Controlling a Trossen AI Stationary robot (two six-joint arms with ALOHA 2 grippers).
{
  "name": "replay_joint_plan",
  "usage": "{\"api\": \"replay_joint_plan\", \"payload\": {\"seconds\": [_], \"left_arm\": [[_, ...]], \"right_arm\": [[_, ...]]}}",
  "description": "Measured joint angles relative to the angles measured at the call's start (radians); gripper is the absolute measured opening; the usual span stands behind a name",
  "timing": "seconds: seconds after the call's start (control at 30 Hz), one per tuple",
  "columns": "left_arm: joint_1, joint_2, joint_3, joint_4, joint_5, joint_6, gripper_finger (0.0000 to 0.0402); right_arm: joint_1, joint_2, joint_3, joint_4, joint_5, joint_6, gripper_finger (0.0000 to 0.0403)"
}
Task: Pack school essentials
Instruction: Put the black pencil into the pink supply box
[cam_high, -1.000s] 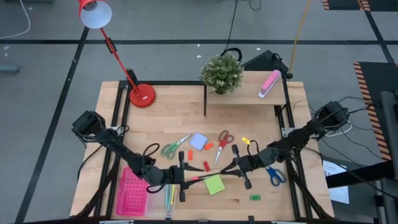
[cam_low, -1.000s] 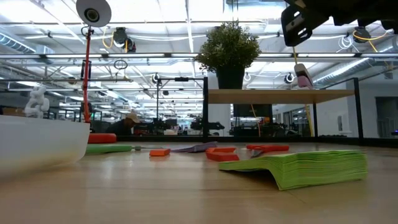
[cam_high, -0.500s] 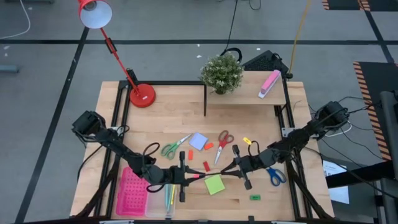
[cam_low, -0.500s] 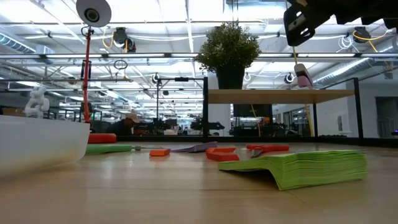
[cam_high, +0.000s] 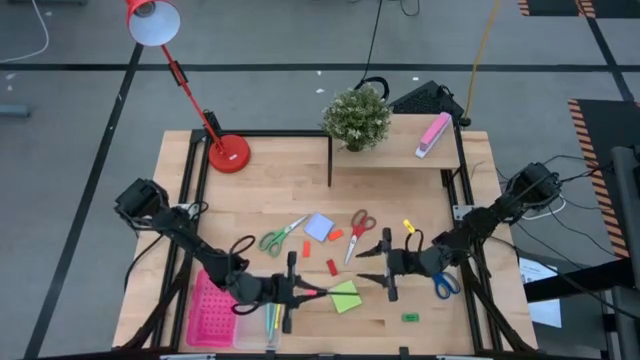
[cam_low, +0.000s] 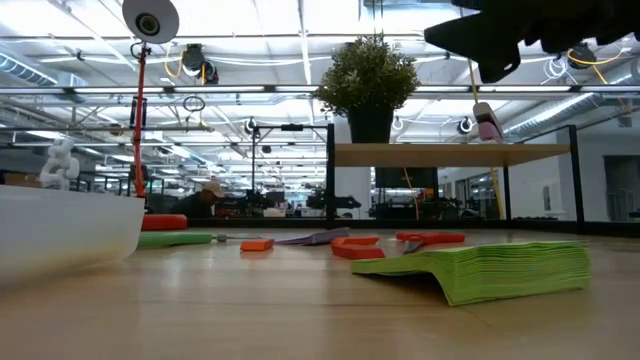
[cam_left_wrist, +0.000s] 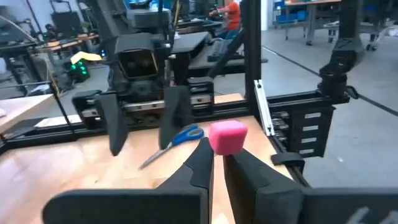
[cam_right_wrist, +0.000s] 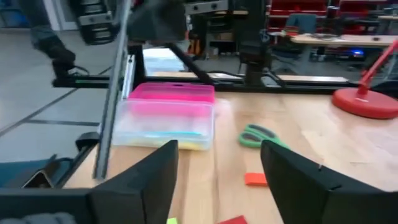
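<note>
Both pincers parted — left (cam_high: 316, 293), right (cam_high: 366, 264)

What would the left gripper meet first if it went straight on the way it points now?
Probably the right gripper, which faces it with fingers open, though depth is hard to judge. The left gripper is shut on a pink-tipped stick, and blue scissors lie farther behind.

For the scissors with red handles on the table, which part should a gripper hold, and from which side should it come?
Probably from straight above, closing across the narrow neck of the red scissors, just below the handle loops. They lie flat with their blades shut, and bare wood shows on both sides.
</note>
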Motion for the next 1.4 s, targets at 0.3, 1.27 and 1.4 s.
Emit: {"api": "replay_joint_plan", "payload": {"seconds": [0.3, 1.27, 1.4], "left_arm": [[-0.026, -0.093, -0.001, -0.275, -0.013, -0.121, 0.0015], [-0.122, -0.355, 0.0, -1.055, 0.377, -0.936, 0.0029], [-0.098, -0.323, -0.001, -1.019, 0.461, -0.958, 0.003]], "right_arm": [[0.002, 0.0, 0.0, -0.078, -0.018, 0.024, 0.0244], [0.029, 0.0, 0.0, -0.211, -0.028, 0.079, 0.0233], [0.029, 0.0, 0.0, -0.211, -0.028, 0.079, 0.0233]]}}
